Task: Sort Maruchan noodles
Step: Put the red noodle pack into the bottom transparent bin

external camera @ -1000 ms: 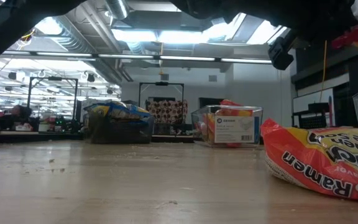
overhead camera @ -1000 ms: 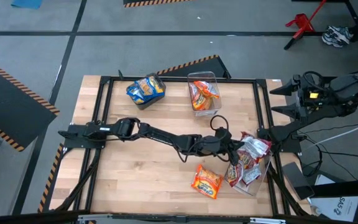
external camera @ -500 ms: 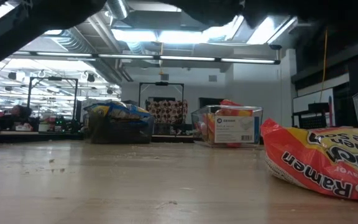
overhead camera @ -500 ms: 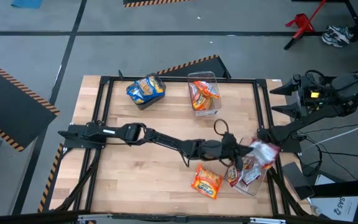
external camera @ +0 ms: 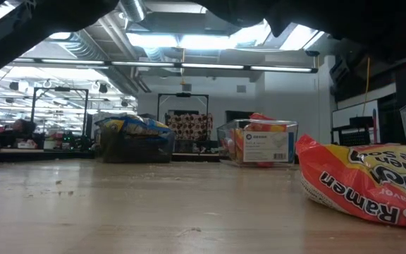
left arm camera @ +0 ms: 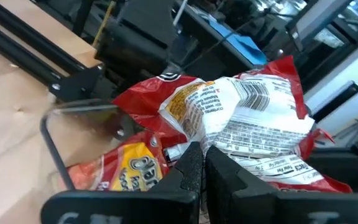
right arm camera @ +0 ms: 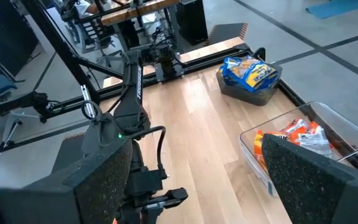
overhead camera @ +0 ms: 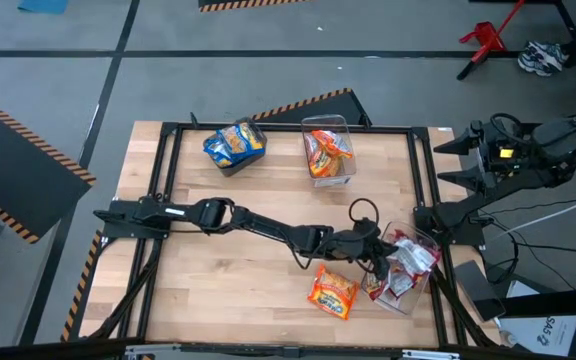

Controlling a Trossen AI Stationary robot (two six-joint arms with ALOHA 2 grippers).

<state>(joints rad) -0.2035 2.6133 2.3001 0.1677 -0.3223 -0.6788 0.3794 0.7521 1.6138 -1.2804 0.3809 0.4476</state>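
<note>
My left gripper [overhead camera: 381, 248] reaches across the table to its right side and is shut on a red-and-white noodle packet [overhead camera: 411, 254], holding it over a clear bin [overhead camera: 423, 290] of more red packets [left arm camera: 120, 168]. One orange packet [overhead camera: 333, 292] lies flat on the wood next to that bin and fills the right of the low view [external camera: 372, 183]. At the far edge, blue-and-yellow packets sit in a dark bin [overhead camera: 235, 143] and orange ones in a clear bin [overhead camera: 328, 150]. My right gripper [right arm camera: 197, 180] is open, raised beyond the table's right edge. My left gripper pinches the crumpled red-and-white packet between its two fingers at the lower edge of its white printed side [left arm camera: 219, 144]. The fingers come nearly level from the table's left. The packet stands out past the fingertips, above the packets in the clear bin [left arm camera: 48, 124].
A black metal frame [overhead camera: 268, 128] runs around the tabletop. The wood in the middle and left of the table [overhead camera: 228, 270] is bare. The folded right arm [overhead camera: 508, 160] stands off the right edge, with cables and equipment behind it.
My left gripper, still shut, has carried the red-and-white packet a little farther toward the table's near edge. It has then sunk with the packet toward the clear bin at the near right. The right arm has kept still.
</note>
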